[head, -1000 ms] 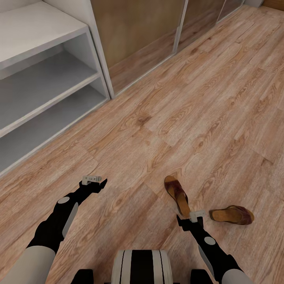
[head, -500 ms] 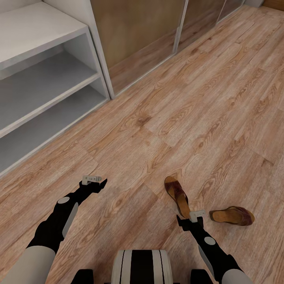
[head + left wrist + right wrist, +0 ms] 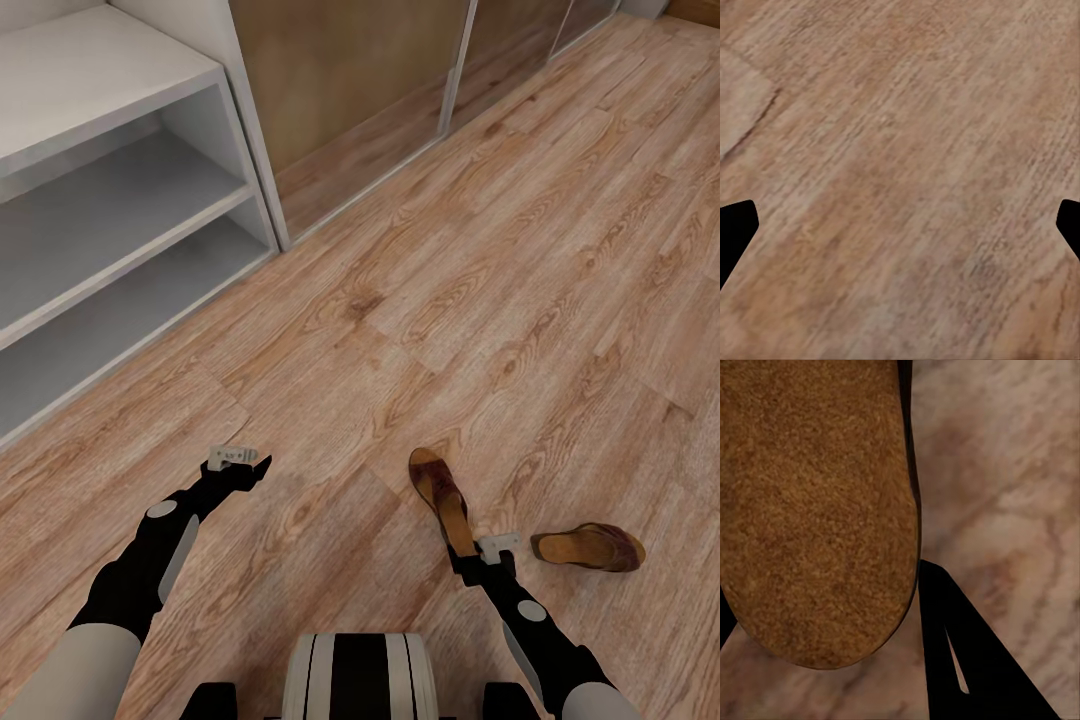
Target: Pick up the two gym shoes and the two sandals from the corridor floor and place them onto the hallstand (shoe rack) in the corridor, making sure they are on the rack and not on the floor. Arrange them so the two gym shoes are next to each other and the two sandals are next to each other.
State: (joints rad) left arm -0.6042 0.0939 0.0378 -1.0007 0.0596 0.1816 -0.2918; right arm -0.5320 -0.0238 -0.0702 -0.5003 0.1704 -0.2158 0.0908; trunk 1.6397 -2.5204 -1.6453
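Right gripper (image 3: 478, 556) straddles heel of brown leather sandal (image 3: 443, 499) on wood-plank floor (image 3: 520, 280), fingers closed, pinching it. Second brown sandal (image 3: 588, 546) at 3 o'clock. Left gripper (image 3: 243, 462) spread, empty.

My arms are black with grey oval joint caps and pale grey upper sleeves. At six o'clock sits my white trunk (image 3: 358, 675), striped black.

Sandal (image 3: 817, 510) heel between pincer fingers (image 3: 967, 652), over floor (image 3: 1005, 457)
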